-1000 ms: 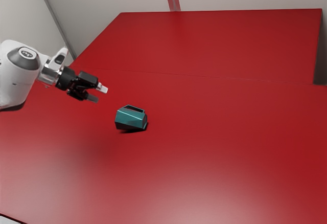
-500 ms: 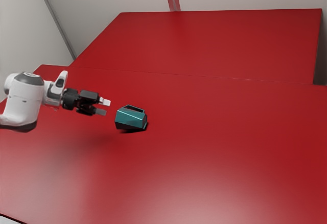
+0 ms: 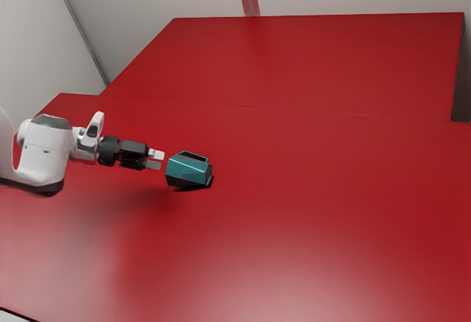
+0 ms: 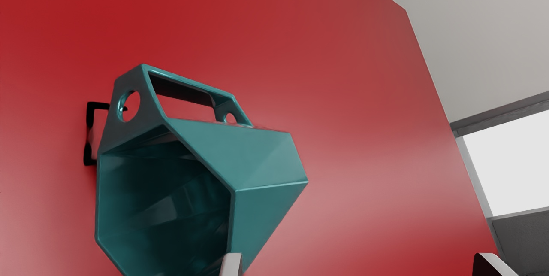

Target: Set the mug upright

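Lowered toward the exterior view's five o'clock, the open end effector (image 3: pixel 154 160) faces the side-lying mug (image 3: pixel 189 170), presumably to grip its rim.

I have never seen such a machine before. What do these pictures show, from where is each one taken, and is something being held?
The machine is a robot arm with two fingers at its end. The exterior view is taken from the arm's side; the arm comes in from that view's left. The wrist view comes from a camera carried at the arm's end, so it looks out past the fingers. On the red table, a teal mug lies on its side, with its open mouth toward the fingers and its handle uppermost. The fingers are apart, and nothing is held.
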Controlling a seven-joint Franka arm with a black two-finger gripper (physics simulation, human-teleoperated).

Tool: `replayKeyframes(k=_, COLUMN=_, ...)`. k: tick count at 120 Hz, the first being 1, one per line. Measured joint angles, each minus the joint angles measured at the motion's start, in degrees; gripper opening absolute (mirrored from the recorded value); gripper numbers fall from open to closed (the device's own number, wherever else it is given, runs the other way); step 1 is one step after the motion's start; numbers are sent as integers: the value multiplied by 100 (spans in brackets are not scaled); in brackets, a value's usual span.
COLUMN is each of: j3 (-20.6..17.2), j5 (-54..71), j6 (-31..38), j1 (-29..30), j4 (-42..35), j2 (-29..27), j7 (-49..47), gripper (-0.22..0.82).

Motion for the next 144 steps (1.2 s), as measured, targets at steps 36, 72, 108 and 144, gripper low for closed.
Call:
replayKeyframes(k=36, j3=-54, j5=47, j6=18, j1=-6, j4=207, j2=346, j7=149, gripper=58)
replayKeyframes(k=72, j3=-47, j5=89, j6=23, j1=-22, j4=233, j2=515, j7=-8, gripper=58)
replayKeyframes(k=108, j3=-50, j5=65, j6=127, j1=-201, j4=333, j2=540, j7=-104, gripper=58)
replayKeyframes(k=144, j3=-61, j5=25, j6=202, j1=-359, j4=345, j2=615, j7=-166, gripper=58)
